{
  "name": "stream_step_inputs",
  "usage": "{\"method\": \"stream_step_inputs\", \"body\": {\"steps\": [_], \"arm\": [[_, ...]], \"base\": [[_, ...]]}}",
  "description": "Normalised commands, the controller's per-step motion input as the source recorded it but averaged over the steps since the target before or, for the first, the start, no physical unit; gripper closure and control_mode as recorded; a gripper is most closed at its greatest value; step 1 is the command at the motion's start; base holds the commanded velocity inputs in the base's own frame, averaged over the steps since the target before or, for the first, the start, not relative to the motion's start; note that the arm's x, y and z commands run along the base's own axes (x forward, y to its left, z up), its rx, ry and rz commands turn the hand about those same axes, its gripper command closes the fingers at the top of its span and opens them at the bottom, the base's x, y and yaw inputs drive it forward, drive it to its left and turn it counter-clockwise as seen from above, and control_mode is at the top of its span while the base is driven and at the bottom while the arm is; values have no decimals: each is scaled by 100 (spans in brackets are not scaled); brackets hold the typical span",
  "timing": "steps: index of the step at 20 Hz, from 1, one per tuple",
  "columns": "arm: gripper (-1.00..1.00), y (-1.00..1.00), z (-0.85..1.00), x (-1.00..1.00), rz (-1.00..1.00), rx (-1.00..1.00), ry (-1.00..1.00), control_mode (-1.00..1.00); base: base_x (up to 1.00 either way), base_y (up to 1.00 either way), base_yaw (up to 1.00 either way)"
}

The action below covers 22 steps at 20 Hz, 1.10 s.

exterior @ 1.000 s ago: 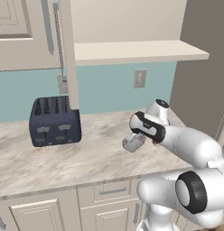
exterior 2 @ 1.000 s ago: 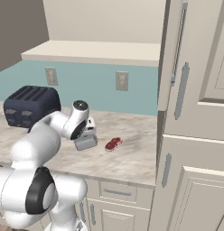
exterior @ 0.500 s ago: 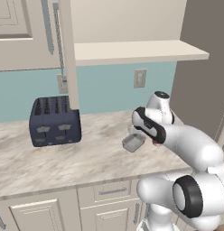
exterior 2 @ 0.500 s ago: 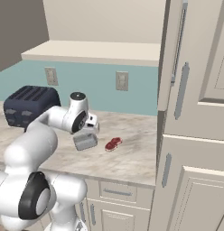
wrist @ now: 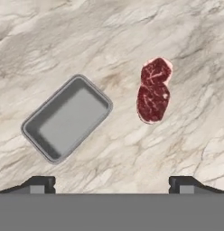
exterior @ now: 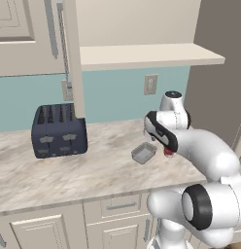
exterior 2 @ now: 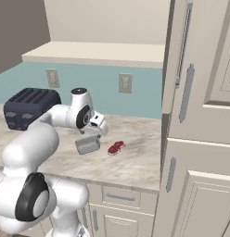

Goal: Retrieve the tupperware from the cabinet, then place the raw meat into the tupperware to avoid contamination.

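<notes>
I see a grey rectangular tub (wrist: 66,118) beside marbled red meat (wrist: 153,90) on the veined marble counter (wrist: 109,36); jaws released, holding nothing.

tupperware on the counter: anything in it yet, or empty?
Empty. The hand view shows the tupperware with a bare grey floor, and the raw meat lies apart from it on the marble counter.

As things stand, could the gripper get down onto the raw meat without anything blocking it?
Probably yes. The gripper hangs open above the counter, and the raw meat lies bare on the marble. The grey tupperware sits apart from it, so nothing stands between.
</notes>
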Motion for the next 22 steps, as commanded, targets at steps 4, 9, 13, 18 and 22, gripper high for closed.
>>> {"method": "stream_step_inputs", "body": {"steps": [4,9,13,18,22], "arm": [[-100,-48,-7,0,-16,-6,0,-100],[-100,-48,-23,0,-9,-4,-1,-100],[-100,-40,-27,0,-6,0,0,-100],[-100,-20,-24,1,-6,1,0,-100],[-100,-2,-14,19,-6,5,0,-100]], "base": [[0,0,0],[0,0,0],[0,0,0],[0,0,0],[0,0,0]]}}
